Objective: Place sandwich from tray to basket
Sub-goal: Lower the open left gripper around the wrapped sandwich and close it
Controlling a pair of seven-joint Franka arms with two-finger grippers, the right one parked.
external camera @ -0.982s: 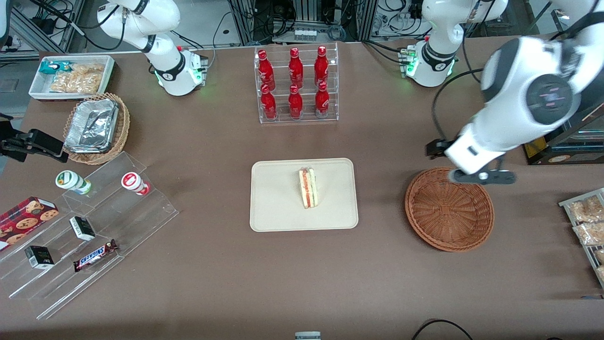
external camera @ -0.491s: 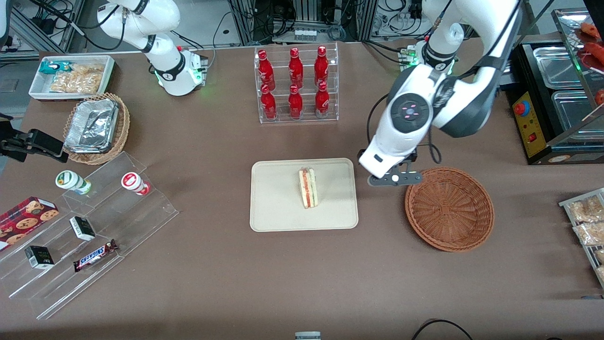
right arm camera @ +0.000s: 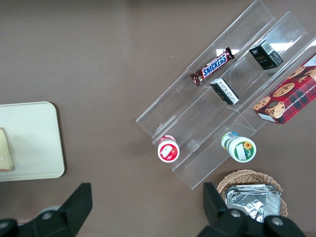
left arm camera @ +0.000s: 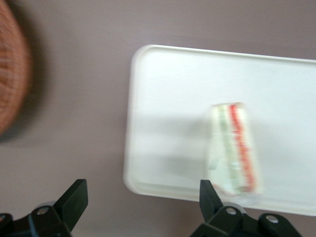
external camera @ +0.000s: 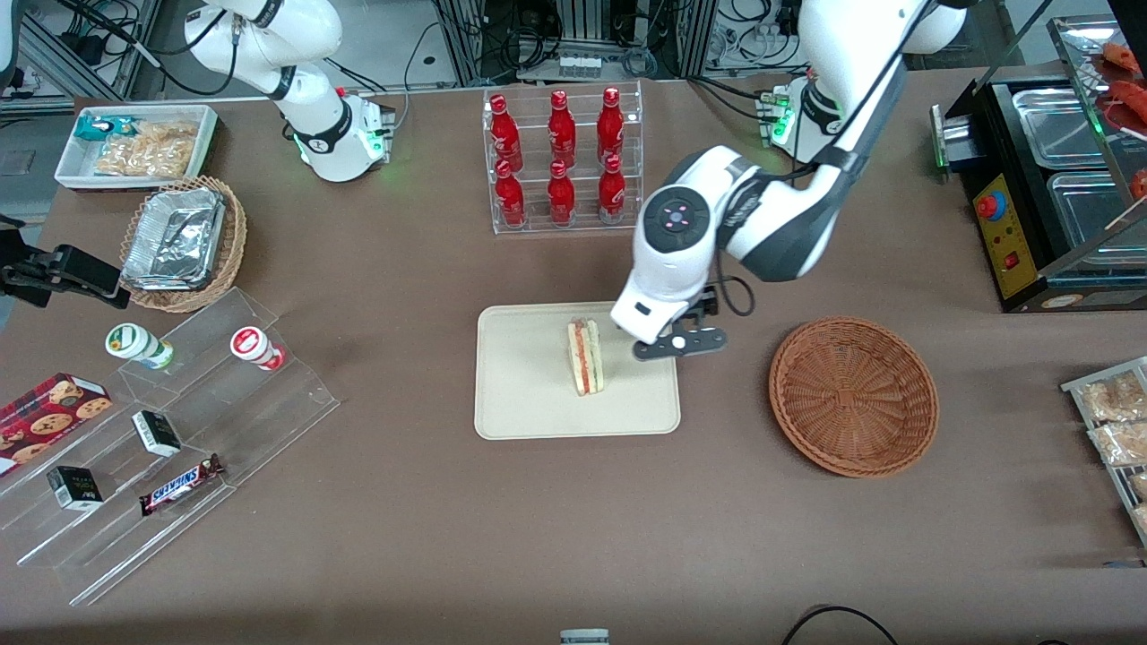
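Observation:
My working gripper (external camera: 681, 342) hangs over the edge of the cream tray (external camera: 524, 358), on the tray's side toward the working arm's end and a little farther from the front camera than the sandwich (external camera: 586, 356). The sandwich lies on the tray, pale with a red and a green stripe. In the left wrist view the gripper (left arm camera: 143, 182) stands open with nothing between its fingers; the sandwich (left arm camera: 234, 148) and tray (left arm camera: 168, 123) show apart from it. A round brown wicker basket (external camera: 853, 397), holding nothing, sits toward the working arm's end.
A clear rack of red bottles (external camera: 564, 161) stands farther from the front camera than the tray. An oven (external camera: 1057, 206) and a wire shelf of bags (external camera: 1120, 421) are at the working arm's end. A clear stepped shelf (external camera: 215, 394) with snacks stands toward the parked arm's end.
The working arm has swung from above the basket's edge to the tray, toward the parked arm's end. The sandwich, tray and basket have stayed in place.

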